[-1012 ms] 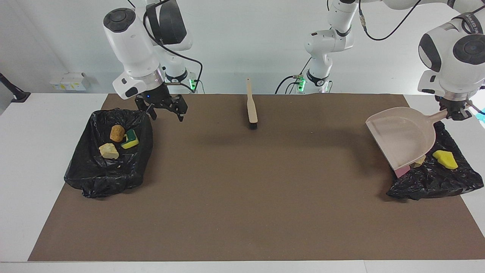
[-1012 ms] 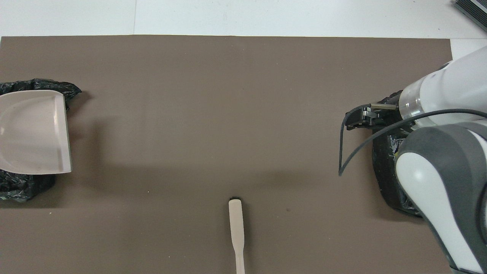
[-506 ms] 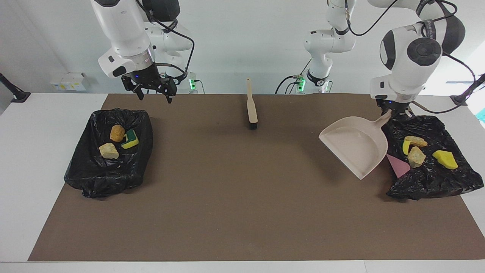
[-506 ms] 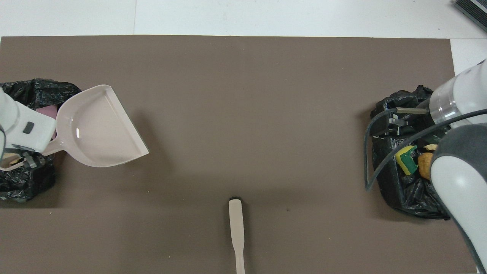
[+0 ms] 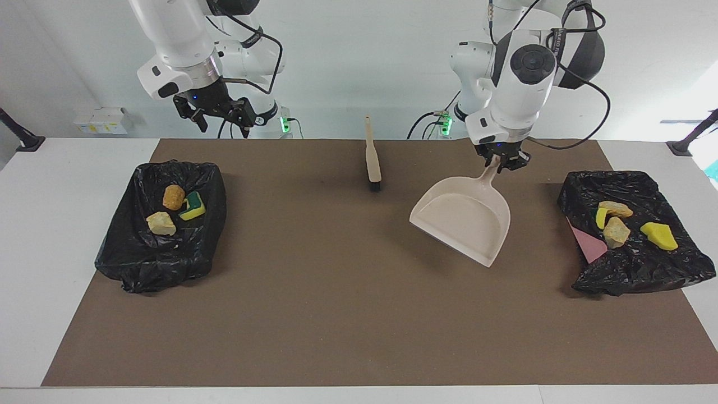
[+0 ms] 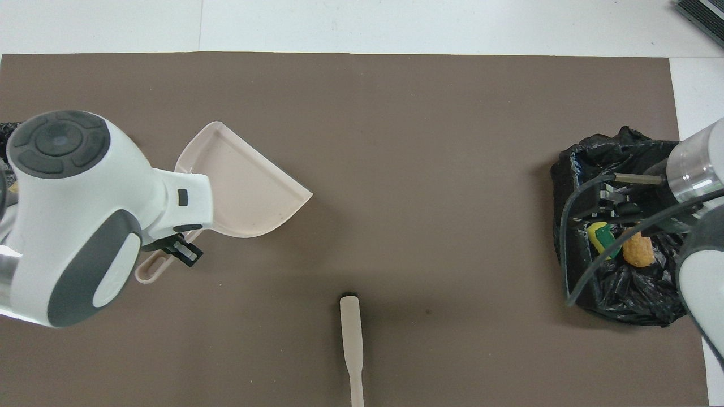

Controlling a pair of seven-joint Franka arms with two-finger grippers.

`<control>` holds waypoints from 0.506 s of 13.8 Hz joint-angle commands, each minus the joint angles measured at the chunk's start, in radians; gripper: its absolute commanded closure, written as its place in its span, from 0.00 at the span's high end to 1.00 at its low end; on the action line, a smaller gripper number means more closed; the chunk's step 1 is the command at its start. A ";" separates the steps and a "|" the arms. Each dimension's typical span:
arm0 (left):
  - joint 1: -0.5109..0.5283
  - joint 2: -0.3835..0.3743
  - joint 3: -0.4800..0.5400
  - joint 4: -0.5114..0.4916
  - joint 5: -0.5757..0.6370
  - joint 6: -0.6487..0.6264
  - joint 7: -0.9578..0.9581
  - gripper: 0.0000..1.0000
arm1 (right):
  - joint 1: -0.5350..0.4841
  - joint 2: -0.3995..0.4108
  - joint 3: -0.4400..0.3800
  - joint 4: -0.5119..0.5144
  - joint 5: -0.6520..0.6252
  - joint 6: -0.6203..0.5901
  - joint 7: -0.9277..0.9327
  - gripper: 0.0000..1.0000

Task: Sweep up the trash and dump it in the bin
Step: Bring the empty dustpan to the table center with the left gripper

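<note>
Left end effector [image 5: 501, 163] is clamped on the handle of the beige plastic dustpan [image 5: 464, 223], held up over the brown mat [image 5: 336, 292], between mat centre and the left arm's end of the counter [image 5: 56, 224]. Pan's long axis runs w/ the handle up toward the robots' edge and the wide open mouth pointing down and away, slanted a bit toward the right arm's end. Pan looks empty inside.

Right end effector [image 5: 220, 115] is up in the air w/ fingers spread apart, holding nothing; overhead it sits over the middle of the black plastic-bag bin at the right arm's end [image 5: 162, 224].

Trash is all in the two bag bins. Right arm's end bin holds an orange-brown corn-like lump [image 5: 173, 197], a yellow-green sponge [image 5: 193, 206] just beside it, and a pale beige crumbly chunk [image 5: 161, 223]. The second black bag bin at the left arm's end [image 5: 634, 264] holds a yellow sponge bit [image 5: 659, 235], a beige crumbly chunk [image 5: 616, 232], another beige chunk lying on a yellow piece [image 5: 613, 210]. A pink flat piece [image 5: 588, 247] shows at that bag's mat-centre edge.

Beige-handled brush w/ black bristles [image 5: 372, 157] lies on the mat near the robots' edge, about mid-counter, long axis running toward/away from robots, bristle end pointing away.
</note>
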 commanded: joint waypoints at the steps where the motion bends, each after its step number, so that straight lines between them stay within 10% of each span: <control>1: -0.096 0.019 0.020 -0.016 -0.071 0.068 -0.211 0.00 | -0.006 -0.041 0.000 -0.064 0.023 0.034 -0.016 1.00; 7: -0.240 0.186 0.022 0.027 -0.212 0.249 -0.577 0.00 | -0.015 -0.043 0.000 -0.073 0.024 0.075 -0.013 1.00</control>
